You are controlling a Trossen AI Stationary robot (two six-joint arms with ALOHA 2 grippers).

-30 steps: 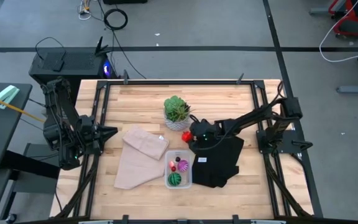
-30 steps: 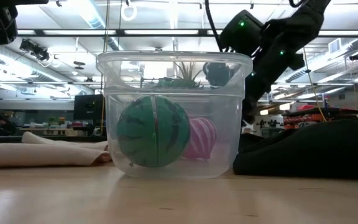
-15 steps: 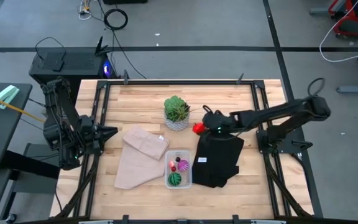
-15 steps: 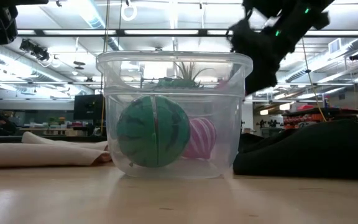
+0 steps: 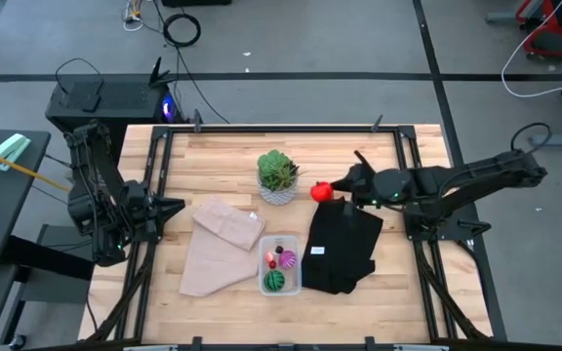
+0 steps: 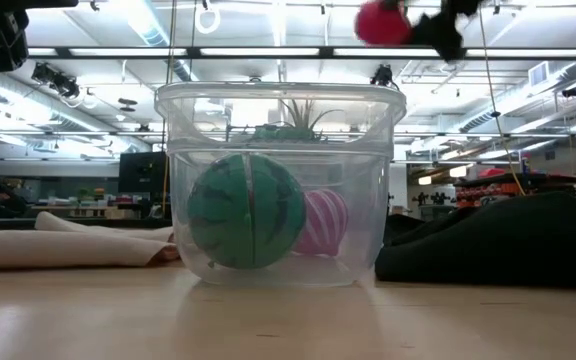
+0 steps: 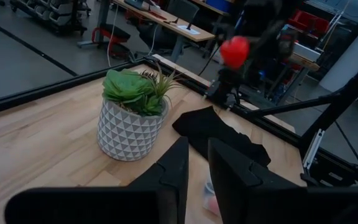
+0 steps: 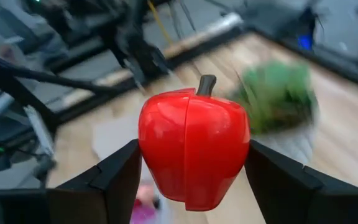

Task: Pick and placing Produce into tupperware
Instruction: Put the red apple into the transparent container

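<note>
Jaws of the right gripper (image 5: 335, 189) are clamped on a red toy apple (image 5: 321, 191), one dark finger on each flank, stem (image 8: 206, 83) up between them in the right wrist view; the piece fills the gap, so this is a wide grip, not empty open jaws. Apple is up in the air: the low view shows it above the rim level of the tupperware (image 6: 280, 98), off to the right of the tub's centre. From overhead it hangs just right of the potted plant (image 5: 278, 176), over the far edge of the black cloth (image 5: 342, 249). Key relation: the tupperware (image 5: 280, 265) lies nearer and to the left of the held apple, well apart, so the carry likely runs near-left, then down. Tub's long axis runs near to far; green striped ball (image 5: 275, 281) takes the near end, magenta striped ball (image 5: 288, 258) and a small red piece (image 5: 270, 258) the far end, so free room looks tight and the drop probably has to go on top of them or mid-tub. Right arm is plainly the nearer one. Left gripper (image 7: 192, 163) waits at the left table edge, fingers almost together with only a slim gap, holding nothing. Tan cloth (image 5: 218, 244) lies left of the tub, out of the way.
</note>
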